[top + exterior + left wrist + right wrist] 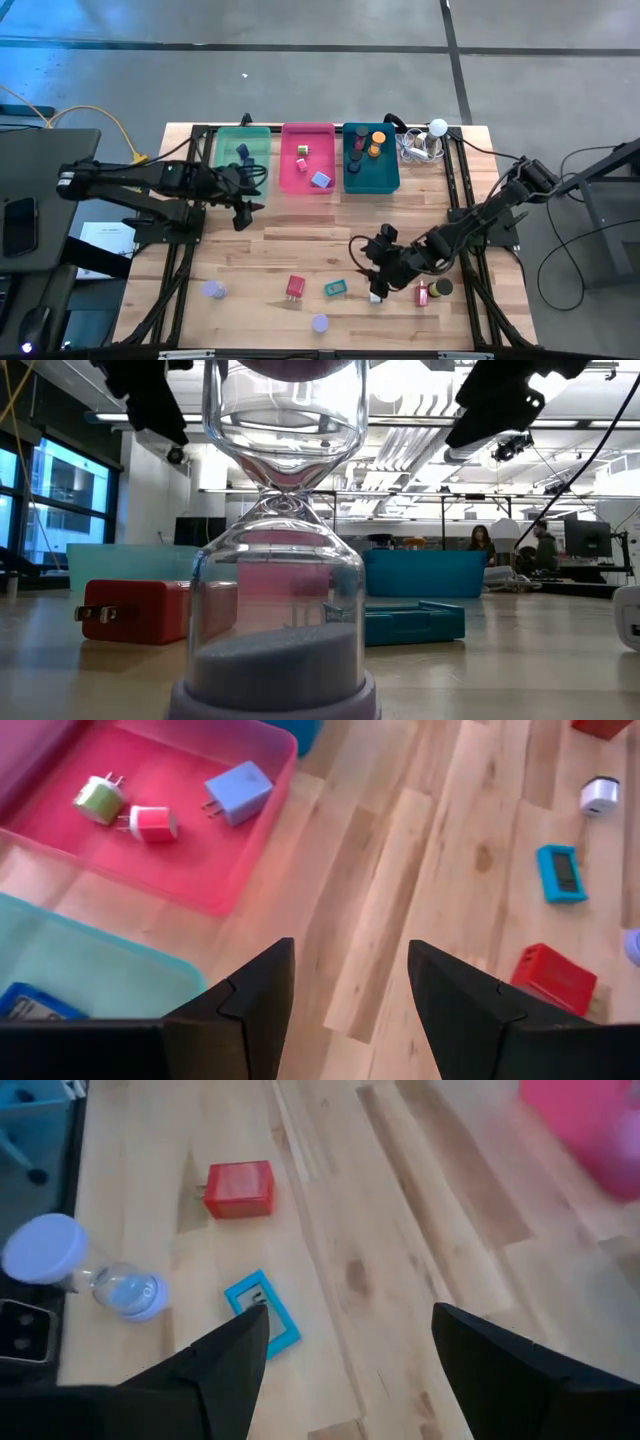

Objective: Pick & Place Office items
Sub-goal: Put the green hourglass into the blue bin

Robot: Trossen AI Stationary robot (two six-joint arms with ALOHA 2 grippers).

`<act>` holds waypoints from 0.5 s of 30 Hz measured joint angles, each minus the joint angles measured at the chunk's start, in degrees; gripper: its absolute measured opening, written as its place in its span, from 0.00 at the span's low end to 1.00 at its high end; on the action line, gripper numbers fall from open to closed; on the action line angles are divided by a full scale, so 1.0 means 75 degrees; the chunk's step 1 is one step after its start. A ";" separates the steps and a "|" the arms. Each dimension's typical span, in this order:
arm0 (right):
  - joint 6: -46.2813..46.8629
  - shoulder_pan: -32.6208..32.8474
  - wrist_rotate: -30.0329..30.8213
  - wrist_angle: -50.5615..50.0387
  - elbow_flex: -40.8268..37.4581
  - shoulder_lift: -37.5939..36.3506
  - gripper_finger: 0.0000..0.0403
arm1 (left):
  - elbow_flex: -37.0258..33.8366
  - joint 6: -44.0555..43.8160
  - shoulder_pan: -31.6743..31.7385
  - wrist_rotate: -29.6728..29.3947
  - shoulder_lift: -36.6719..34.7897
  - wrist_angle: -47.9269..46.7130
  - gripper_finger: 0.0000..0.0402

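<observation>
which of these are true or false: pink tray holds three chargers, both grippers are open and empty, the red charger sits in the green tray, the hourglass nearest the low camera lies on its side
1. The pink tray holds three chargers. True: green, pink and lavender.
2. Both grippers are open and empty. True: the left gripper and the right gripper grip nothing.
3. The red charger sits in the green tray. False: it lies on the table.
4. The nearest hourglass lies on its side. False: it stands upright.
</observation>
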 joint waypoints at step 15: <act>-0.1276 -0.0580 -0.0347 0.1236 0.0000 0.0029 0.67 | -0.0199 -0.0035 -0.0384 -0.0006 0.0035 0.0008 0.48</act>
